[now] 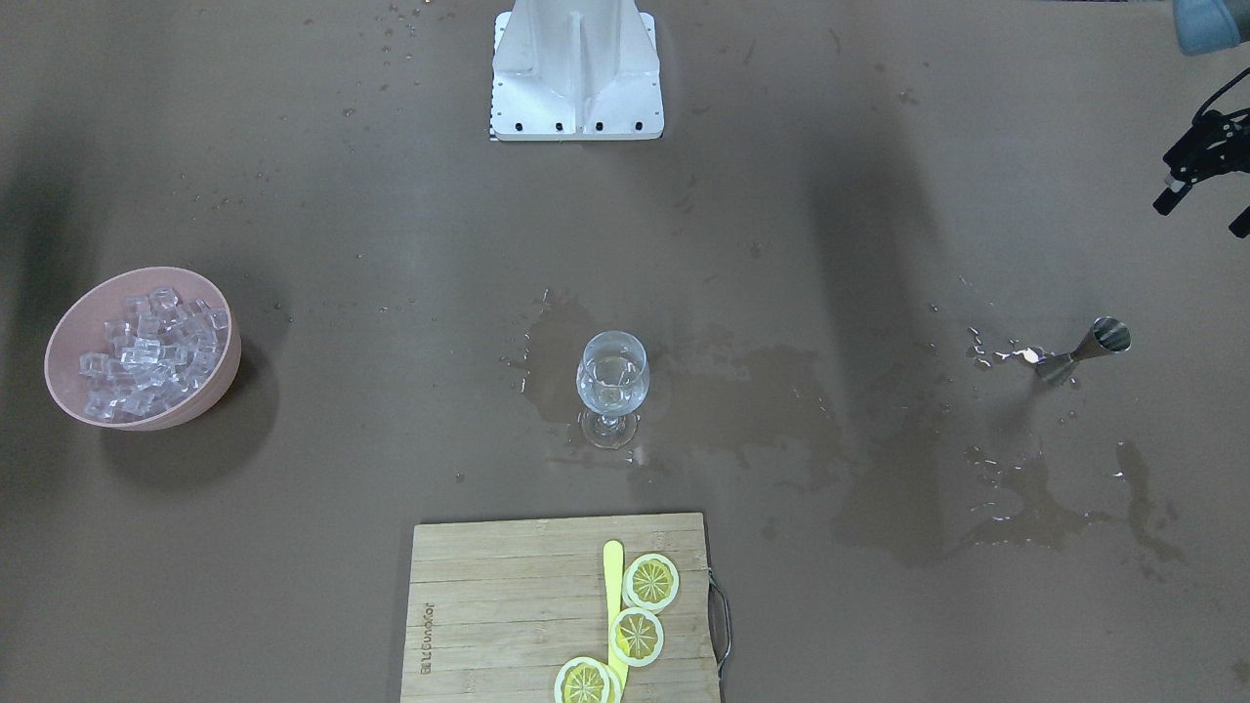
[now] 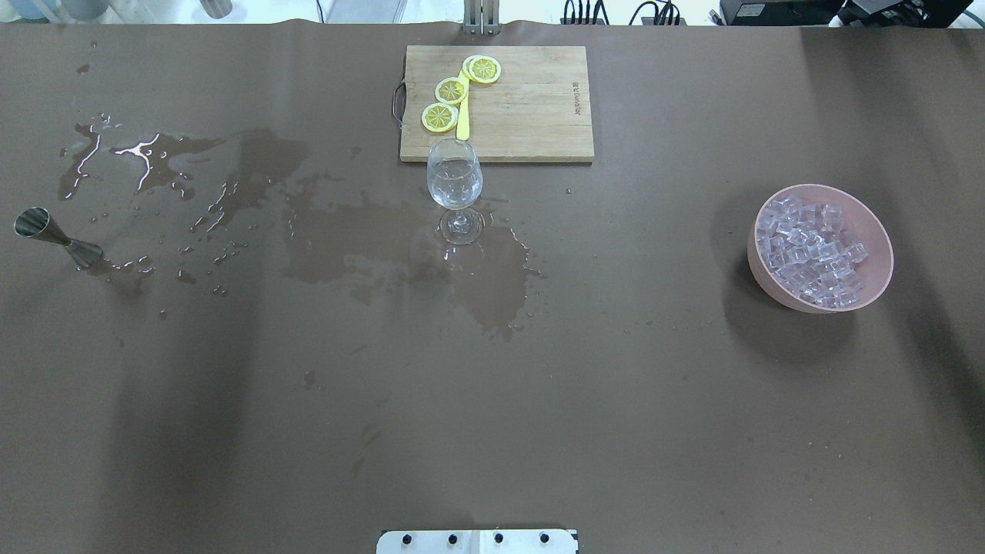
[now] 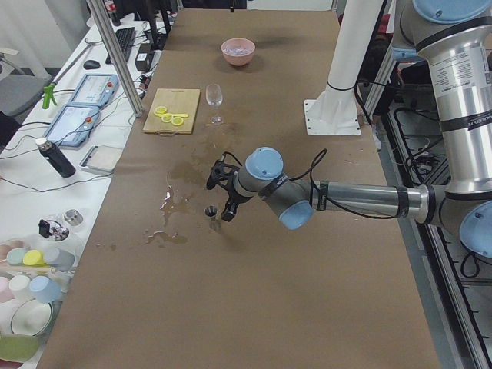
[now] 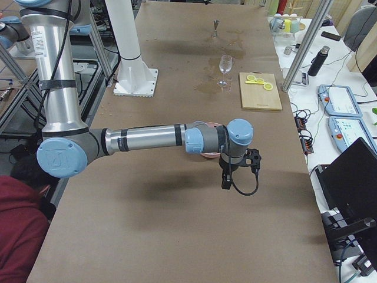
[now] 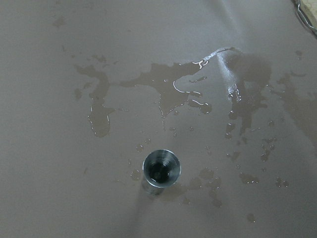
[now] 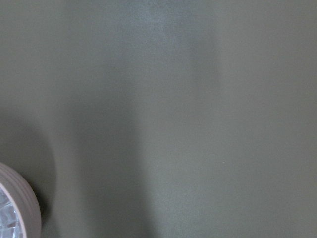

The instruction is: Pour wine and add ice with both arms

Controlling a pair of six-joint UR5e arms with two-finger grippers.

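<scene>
Wine glass, clear, stemmed, round bowl, upright mid-table. It holds a small amt of the wine, colourless, low in the bowl.

Pink bowl, matte, smooth-walled, round, well apart from the glass on the robot's right side. It is heaped w/ the ice: small glossy see-through cubes, many alike.

Steel jigger, shiny, double-cone shape, stands upright on the robot's left side. Seen from above by the left wrist cam, its mouth is a round rim w/ a dark inside; contents can't be told.

Bamboo cutting board, rectangular, slatted grain, wire handle on one edge. On it are 3 lemon slices beside a yellow stick-like utensil.

Table is matte brown, w/ wet patches and beads of liquid btwn jigger and glass.

Left end effector hovers over the jigger, fingers spread, nothing in them. Right end effector hangs near the pink bowl, points down; its fingers are wide apart.
</scene>
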